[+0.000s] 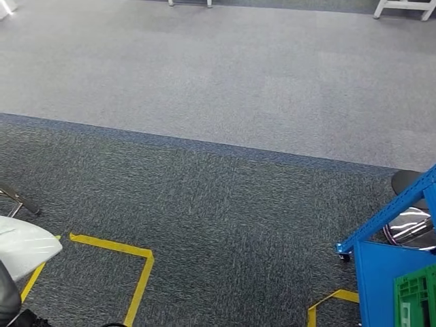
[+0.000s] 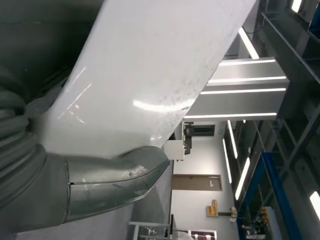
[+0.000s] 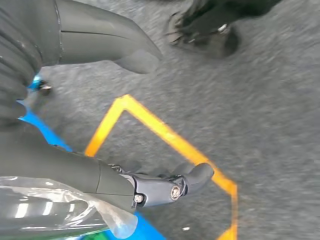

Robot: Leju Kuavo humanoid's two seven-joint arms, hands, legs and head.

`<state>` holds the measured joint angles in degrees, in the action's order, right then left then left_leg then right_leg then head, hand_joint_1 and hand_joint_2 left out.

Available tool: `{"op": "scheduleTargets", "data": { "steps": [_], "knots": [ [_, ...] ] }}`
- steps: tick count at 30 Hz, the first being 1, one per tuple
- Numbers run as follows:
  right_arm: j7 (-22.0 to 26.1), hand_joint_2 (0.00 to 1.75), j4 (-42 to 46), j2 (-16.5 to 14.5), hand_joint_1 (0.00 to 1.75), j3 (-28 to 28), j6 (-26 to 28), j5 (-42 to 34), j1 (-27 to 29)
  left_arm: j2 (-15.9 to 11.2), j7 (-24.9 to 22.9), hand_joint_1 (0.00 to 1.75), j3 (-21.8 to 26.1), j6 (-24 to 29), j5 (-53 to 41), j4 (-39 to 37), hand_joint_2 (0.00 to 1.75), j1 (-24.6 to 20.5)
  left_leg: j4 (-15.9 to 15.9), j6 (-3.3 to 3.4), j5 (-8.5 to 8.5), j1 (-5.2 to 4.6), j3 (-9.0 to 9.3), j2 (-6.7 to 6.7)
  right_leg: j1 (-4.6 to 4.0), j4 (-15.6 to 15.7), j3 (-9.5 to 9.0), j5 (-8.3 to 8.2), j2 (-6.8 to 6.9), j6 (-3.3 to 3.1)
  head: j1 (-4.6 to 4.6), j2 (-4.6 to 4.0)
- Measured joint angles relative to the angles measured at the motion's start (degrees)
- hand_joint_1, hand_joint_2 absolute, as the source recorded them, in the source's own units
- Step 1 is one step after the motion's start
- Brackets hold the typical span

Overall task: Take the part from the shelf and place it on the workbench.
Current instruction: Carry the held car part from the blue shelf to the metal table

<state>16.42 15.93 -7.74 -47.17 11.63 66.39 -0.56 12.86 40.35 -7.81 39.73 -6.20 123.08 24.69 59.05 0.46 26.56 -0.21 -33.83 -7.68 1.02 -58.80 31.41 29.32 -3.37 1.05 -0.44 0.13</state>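
The left hand [image 2: 109, 180] grips one large glossy white curved panel part [image 2: 151, 75], its thick grey thumb pressed along the panel's underside; in the head view that part [image 1: 26, 246] juts out low beside one yellow floor-tape outline [image 1: 139, 272] on the dark grey carpet [image 1: 216, 204]. The right hand [image 3: 113, 125] hangs with thumb and fingers apart, holding nothing, above a second yellow tape outline [image 3: 166, 132], near the one blue metal cart [image 1: 383, 266] carrying one green plastic crate [image 1: 416, 296].

Evenly and brightly lit from overhead, with soft shadows on the carpet [image 1: 206, 170]. Strong glare streaks across the white part [image 2: 151, 75] under ceiling light strips [image 2: 245, 90]. Motion-blurred around the yellow floor tape [image 3: 162, 130].
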Motion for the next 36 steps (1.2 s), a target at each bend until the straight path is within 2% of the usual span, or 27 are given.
{"op": "scheduleTargets", "data": {
  "steps": [2,3,4,5,6,7,8,9,10,12,13,14,15,17,19,20,21,22,23,24,26,28,30,31,33,34,36],
  "knots": [
    [-1.0,1.75,-0.1,-0.2,0.00,-0.1,0.1,0.1,0.0,-0.1,0.0,1.75,0.1,0.1,0.4,0.0,1.75,-0.3,2.7,-0.58,1.79,-0.13,-1.20,3.17,0.07,0.3,-0.20,-0.12,1.49,-0.68,-0.28,0.00],
    [-1.0,1.75,-0.2,-0.2,0.00,-0.2,0.1,-0.1,0.1,-0.2,0.0,1.75,0.1,0.1,0.5,0.0,1.75,-0.6,5.6,-0.87,3.47,-0.12,-2.50,5.19,-0.01,0.3,-0.26,-0.07,2.32,-0.92,-0.41,0.00],
    [-0.7,1.75,-0.2,-0.3,0.00,-0.4,0.1,-0.4,0.1,-0.3,0.0,1.75,0.2,0.0,0.5,-0.1,1.75,-0.8,9.5,-1.17,5.39,-0.04,-4.26,6.39,-0.10,0.3,-0.29,0.04,3.23,-1.10,-0.54,0.00],
    [-0.1,1.75,-0.3,-0.4,0.00,-0.6,0.1,-0.8,0.3,-0.3,0.0,1.75,0.3,-0.1,0.5,-0.1,1.75,-0.8,13.1,-1.39,6.92,0.10,-5.94,6.85,-0.18,0.3,-0.31,0.14,4.19,-1.18,-0.52,0.00],
    [0.6,1.75,-0.3,-0.5,0.00,-0.9,0.1,-1.2,0.3,-0.3,0.0,1.75,0.5,-0.3,0.4,-0.1,1.75,-0.8,15.4,-1.50,7.51,0.20,-6.94,6.96,-0.21,0.3,-0.35,0.25,5.11,-1.22,-0.53,0.00],
    [1.3,1.75,-0.3,-0.6,0.00,-1.2,0.1,-1.6,0.4,-0.4,0.0,1.75,0.7,-0.5,0.2,-0.1,1.75,-0.7,15.6,-1.53,7.01,0.26,-6.98,7.07,-0.23,0.3,-0.42,0.37,6.02,-1.22,-0.54,0.00],
    [1.9,1.75,-0.3,-0.8,0.00,-1.4,0.1,-2.0,0.3,-0.5,0.0,1.75,0.8,-0.7,0.1,-0.2,1.75,-0.6,13.6,-1.46,5.49,0.28,-5.89,7.35,-0.26,0.3,-0.56,0.48,6.83,-1.18,-0.53,0.00],
    [2.2,1.75,-0.3,-1.0,0.00,-1.7,0.0,-2.2,0.2,-0.5,0.0,1.75,0.9,-0.9,0.0,-0.2,1.75,-0.5,9.8,-1.25,3.43,0.21,-3.92,8.12,-0.30,0.3,-0.77,0.62,7.59,-1.13,-0.54,0.00],
    [2.5,1.75,-0.3,-1.1,0.00,-2.0,0.0,-2.4,0.0,-0.6,0.0,1.75,1.0,-1.0,-0.1,-0.2,1.75,-0.5,5.7,-0.94,1.91,-0.06,-1.82,9.75,-0.39,0.3,-1.00,0.79,8.27,-1.00,-0.52,0.00],
    [2.8,1.75,-0.4,-1.5,0.00,-2.4,-0.1,-2.6,-0.3,-0.7,0.0,1.75,1.1,-1.3,-0.5,-0.2,1.75,-0.6,0.6,-0.15,0.61,-0.70,0.71,12.13,-0.62,0.3,-1.34,1.14,9.47,-0.55,-0.49,0.00],
    [2.9,1.75,-0.4,-1.6,0.00,-2.6,-0.1,-2.6,-0.4,-0.7,0.0,1.75,1.2,-1.4,-0.9,-0.2,1.75,-0.6,0.0,0.18,0.81,-0.98,0.87,12.47,-0.69,0.4,-1.50,1.29,10.08,-0.29,-0.46,0.00],
    [3.0,1.75,-0.4,-1.8,0.00,-2.7,-0.2,-2.6,-0.5,-0.7,0.0,1.75,1.2,-1.5,-1.2,-0.2,1.75,-0.5,-0.2,0.49,0.73,-1.05,0.77,11.71,-0.73,0.4,-1.73,1.42,10.76,0.01,-0.48,0.00],
    [3.1,1.75,-0.4,-1.9,0.00,-2.9,-0.3,-2.6,-0.6,-0.8,0.0,1.75,1.3,-1.6,-1.6,-0.2,1.75,-0.5,-0.5,0.76,0.56,-0.92,0.87,10.99,-0.66,0.4,-1.85,1.62,10.74,0.34,-0.45,0.00],
    [2.7,1.75,-0.5,-2.2,0.00,-3.0,-0.4,-2.3,-0.8,-0.8,0.0,1.75,1.3,-1.7,-2.0,-0.2,1.75,-0.4,-1.1,1.40,0.20,-0.49,1.24,9.58,-0.48,-1.4,-1.17,3.05,8.02,0.84,-0.30,0.00],
    [1.8,1.75,-0.8,-2.4,0.00,-3.1,-0.5,-1.8,-0.7,-0.7,0.0,1.75,1.4,-1.8,-2.1,-0.2,1.75,-0.5,-1.3,1.81,0.07,-0.22,1.40,8.20,-0.33,-7.6,1.95,6.17,4.50,1.03,-0.04,0.00],
    [1.2,1.75,-0.9,-2.4,0.00,-3.2,-0.5,-1.6,-0.5,-0.7,0.0,1.75,1.4,-1.8,-2.1,-0.2,1.75,-0.4,-1.3,1.90,0.08,-0.20,1.37,7.39,-0.32,-11.4,3.99,7.62,3.86,1.09,0.02,0.00],
    [0.7,1.75,-1.0,-2.4,0.00,-3.2,-0.5,-1.4,-0.3,-0.7,0.0,1.75,1.4,-1.8,-2.1,-0.2,1.75,-0.3,-1.3,1.94,0.12,-0.20,1.39,6.51,-0.31,-14.2,5.66,8.26,3.64,1.15,0.04,0.00],
    [0.4,1.75,-1.0,-2.4,0.00,-3.2,-0.5,-1.2,-0.1,-0.7,0.0,1.75,1.5,-1.9,-2.0,-0.2,1.75,-0.1,-1.2,1.94,0.15,-0.20,1.43,5.59,-0.31,-15.1,6.51,7.78,3.53,1.19,0.04,0.00],
    [0.1,1.75,-1.1,-2.4,0.00,-3.2,-0.5,-1.1,0.1,-0.6,-0.1,1.75,1.5,-2.0,-1.9,-0.3,1.75,0.1,-1.2,1.86,0.20,-0.15,1.50,4.61,-0.29,-13.7,6.31,6.14,3.39,1.21,0.04,0.00],
    [-0.1,1.75,-1.1,-2.4,0.00,-3.2,-0.5,-1.1,0.2,-0.6,-0.2,1.75,1.6,-2.1,-1.8,-0.3,1.75,0.2,-1.0,1.70,0.32,-0.07,1.58,3.68,-0.22,-10.3,5.08,3.68,2.91,1.22,0.05,0.00],
    [-0.2,1.75,-1.2,-2.4,0.00,-3.3,-0.5,-1.0,0.2,-0.6,-0.4,1.75,1.7,-2.2,-1.7,-0.3,1.75,0.4,-0.5,1.12,0.69,0.04,1.50,2.06,0.10,-3.1,1.93,0.56,0.18,1.26,0.04,0.00],
    [-0.5,1.75,-1.3,-2.5,0.00,-3.3,-0.5,-0.8,0.2,-0.5,-0.6,1.75,1.8,-2.4,-1.6,-0.3,1.75,0.5,-0.2,0.42,0.80,0.18,1.16,0.76,0.15,-0.2,0.30,0.32,-1.55,1.04,0.05,0.00],
    [-0.8,1.75,-1.3,-2.5,0.00,-3.4,-0.6,-0.3,0.2,-0.3,-0.8,1.75,2.1,-2.9,-1.4,-0.3,1.75,0.9,-0.2,-0.19,0.67,0.44,0.89,-0.20,-0.03,0.2,-0.11,0.22,-0.46,0.41,0.11,0.00],
    [-0.6,1.75,-1.3,-2.5,0.00,-3.4,-0.7,0.0,0.1,-0.2,-0.8,1.75,2.3,-3.3,-1.2,-0.3,1.75,1.1,0.1,-0.47,0.93,0.42,0.72,0.53,-0.02,0.3,-0.27,0.19,0.21,0.03,0.00,0.00],
    [0.3,1.75,-1.3,-2.7,0.00,-3.4,-0.8,0.7,0.2,0.1,-0.7,1.75,2.7,-4.1,-1.0,-0.3,1.75,1.3,3.7,-1.03,3.09,0.28,-0.85,3.72,0.10,0.5,-0.58,0.26,1.86,-0.63,-0.39,0.00],
    [1.0,1.75,-1.3,-2.7,0.00,-3.4,-0.8,1.1,0.2,0.2,-0.7,1.75,2.9,-4.5,-0.9,-0.3,1.75,1.3,7.1,-1.27,4.86,0.23,-2.44,5.48,0.04,0.5,-0.70,0.42,2.74,-0.85,-0.58,0.00],
    [1.9,1.75,-1.3,-2.7,0.00,-3.4,-0.7,1.9,0.3,0.4,-0.7,1.75,3.2,-5.1,-0.8,-0.3,1.75,1.5,14.3,-1.59,7.71,0.38,-5.96,6.79,-0.08,0.5,-0.89,0.74,4.64,-1.05,-0.64,0.00]
  ]
}}
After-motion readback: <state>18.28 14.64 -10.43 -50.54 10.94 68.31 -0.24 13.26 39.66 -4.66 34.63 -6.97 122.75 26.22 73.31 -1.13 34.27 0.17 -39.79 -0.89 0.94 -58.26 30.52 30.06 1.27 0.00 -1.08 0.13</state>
